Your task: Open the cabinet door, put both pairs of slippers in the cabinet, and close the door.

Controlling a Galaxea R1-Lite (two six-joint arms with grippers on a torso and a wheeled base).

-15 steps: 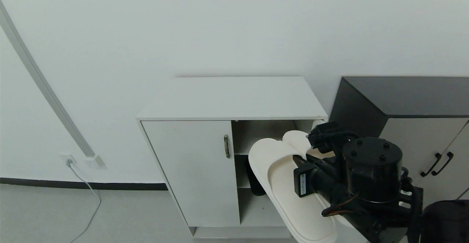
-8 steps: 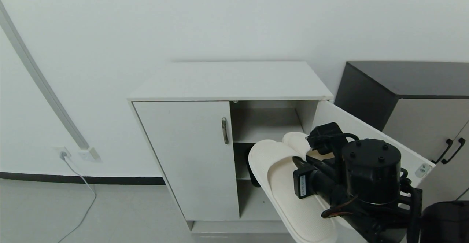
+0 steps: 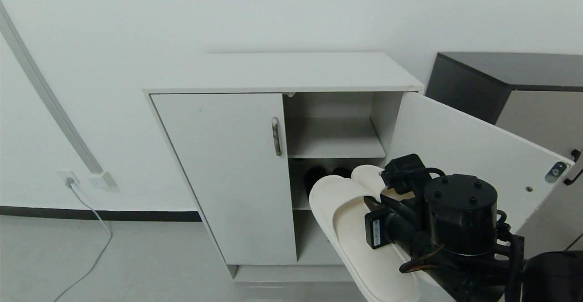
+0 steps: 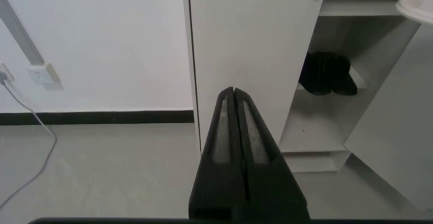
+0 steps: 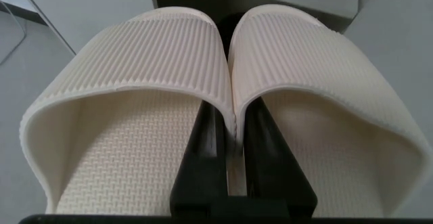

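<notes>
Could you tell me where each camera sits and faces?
Head view: high, looking down at the white two-door cabinet; right arm carries cream ribbed slippers.
Left wrist view: behind the shut left gripper, facing the cabinet's lower half.
Right wrist view: behind the right gripper clamping those slippers.
Shared: head and left wrist views show black slippers inside the cabinet.

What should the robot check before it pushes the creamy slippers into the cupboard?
1. White cabinet's right door swung open: ok.
2. Cream ribbed foam slippers pinched together in the right pincer: ok.
3. Black slippers stowed inside the cabinet: ok.
4. Upper shelf bare, room for the cream pair: ok.
5. Left pincer shut, holding nothing: ok.
6. Room beside the black slippers: cannot tell.
</notes>
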